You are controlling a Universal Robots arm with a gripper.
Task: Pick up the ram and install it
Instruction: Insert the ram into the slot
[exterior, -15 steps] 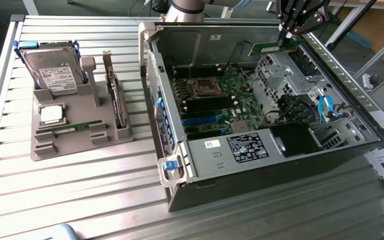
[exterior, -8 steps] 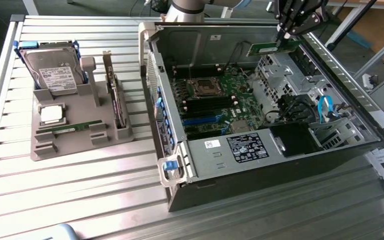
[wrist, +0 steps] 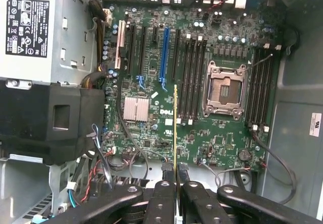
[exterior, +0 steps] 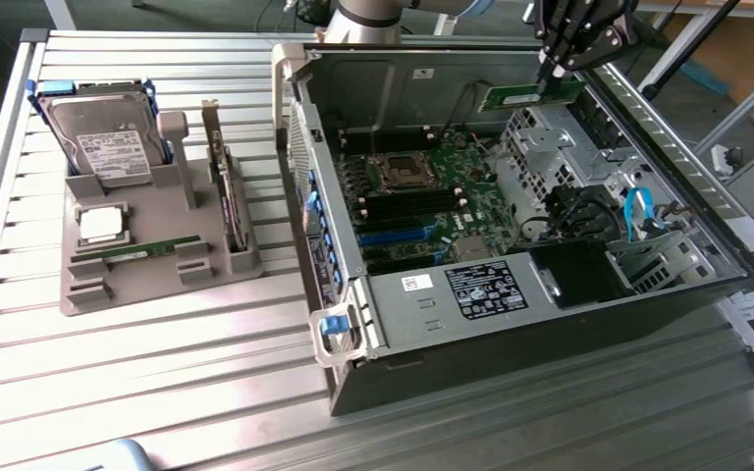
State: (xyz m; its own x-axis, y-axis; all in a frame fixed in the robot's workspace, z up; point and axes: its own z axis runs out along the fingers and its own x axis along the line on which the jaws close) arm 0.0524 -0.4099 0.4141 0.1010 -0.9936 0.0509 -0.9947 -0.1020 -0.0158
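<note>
Above the open computer case [exterior: 403,304], the end effector [exterior: 558,71] is clamped on the ram [exterior: 524,96], held on edge over the motherboard [wrist: 146,143]. It looks light, stiff and fragile; its flat faces near the upper edge, away from the contacts, seem the safest hold.

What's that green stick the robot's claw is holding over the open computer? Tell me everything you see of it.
It is a ram stick: a long, thin green circuit board with a pale label. It hangs on edge above the motherboard inside the open computer case, clamped between the gripper's black fingers and touching nothing else.
</note>
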